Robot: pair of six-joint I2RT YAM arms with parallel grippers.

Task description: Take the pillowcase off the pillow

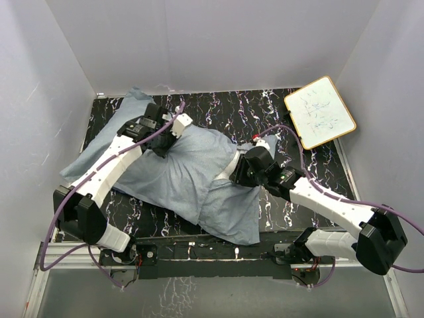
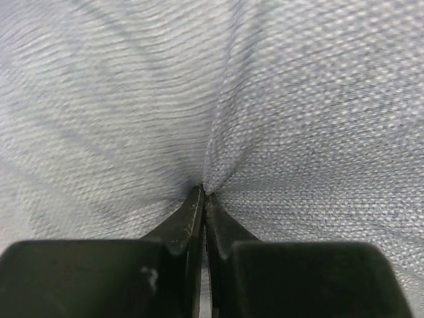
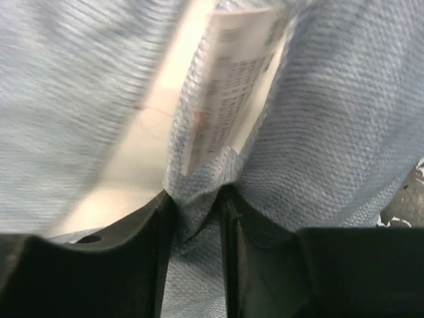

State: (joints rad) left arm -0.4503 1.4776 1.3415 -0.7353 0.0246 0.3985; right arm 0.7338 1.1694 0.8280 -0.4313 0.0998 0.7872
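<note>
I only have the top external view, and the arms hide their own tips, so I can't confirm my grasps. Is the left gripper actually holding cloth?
Observer: Yes. The left wrist view shows the left gripper shut on a pinched ridge of the pillowcase, creases fanning from its tips.
Operator: And the right one?
Observer: The right gripper is still closing on a fold of the same fabric.
Operator: Am I near the opening?
Observer: Likely. A white printed label sits just beyond the tips, beside a pale cream surface, possibly the pillow; I can't be sure.
</note>
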